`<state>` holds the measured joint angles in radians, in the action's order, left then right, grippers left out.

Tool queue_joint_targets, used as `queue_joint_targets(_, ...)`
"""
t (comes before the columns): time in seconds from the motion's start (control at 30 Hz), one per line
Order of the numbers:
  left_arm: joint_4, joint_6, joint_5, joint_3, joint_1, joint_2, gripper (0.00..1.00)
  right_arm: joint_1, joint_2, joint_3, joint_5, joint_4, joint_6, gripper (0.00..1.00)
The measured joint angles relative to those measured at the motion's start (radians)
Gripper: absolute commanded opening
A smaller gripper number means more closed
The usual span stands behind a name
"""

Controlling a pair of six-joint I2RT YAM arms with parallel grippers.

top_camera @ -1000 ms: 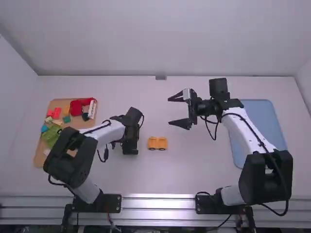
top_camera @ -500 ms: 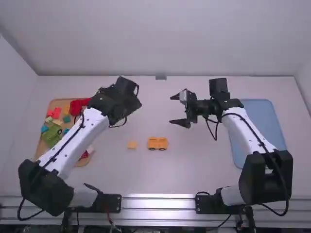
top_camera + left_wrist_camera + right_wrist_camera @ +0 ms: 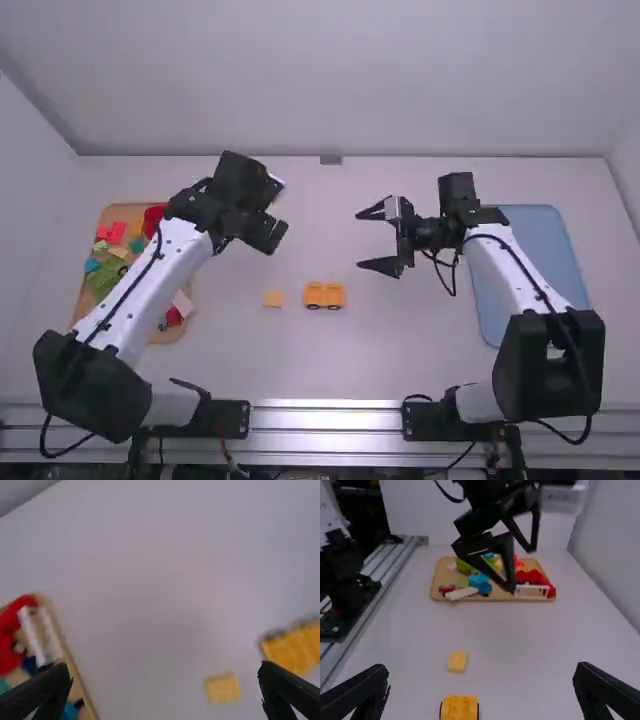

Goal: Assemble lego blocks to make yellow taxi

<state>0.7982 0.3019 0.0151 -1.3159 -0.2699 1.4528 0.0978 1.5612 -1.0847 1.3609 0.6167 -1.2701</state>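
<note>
Plainly, the left end effector (image 3: 272,214) was released, its jaws spread apart above the bench (image 3: 380,350), farther from the arm bases than the small yellow block (image 3: 273,299), while the right end effector (image 3: 360,238) hung wide open too, off to the right and pointing leftward. The yellow car body (image 3: 324,295) stood on its dark wheels near the middle of the bench — just right of the small block, with a gap between — and the tan tray (image 3: 78,325) of coloured bricks (image 3: 118,232) lay at left, the blue tray (image 3: 545,235) at right.
</note>
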Motion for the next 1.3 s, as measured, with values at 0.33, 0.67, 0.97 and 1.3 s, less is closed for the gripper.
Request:
queue_joint_targets(0.33,-0.015,0.859,0.592,0.246,0.176,0.0,0.98,0.023,0.0,0.181,0.058,-0.349,0.039,0.99)
queue_joint_targets(0.67,-0.374,1.03,0.738,0.52,0.219,0.027,0.97,0.151,0.027,0.282,-0.054,-0.662,0.315,0.99)
queue_joint_targets(0.97,-0.479,1.158,0.946,0.604,0.43,0.233,0.99,0.169,0.027,0.339,-0.093,-0.757,0.413,0.99)
queue_joint_targets(1.3,-0.62,1.253,1.017,0.603,0.427,0.443,0.9,0.216,0.047,0.34,-0.153,-0.787,0.5,0.99)
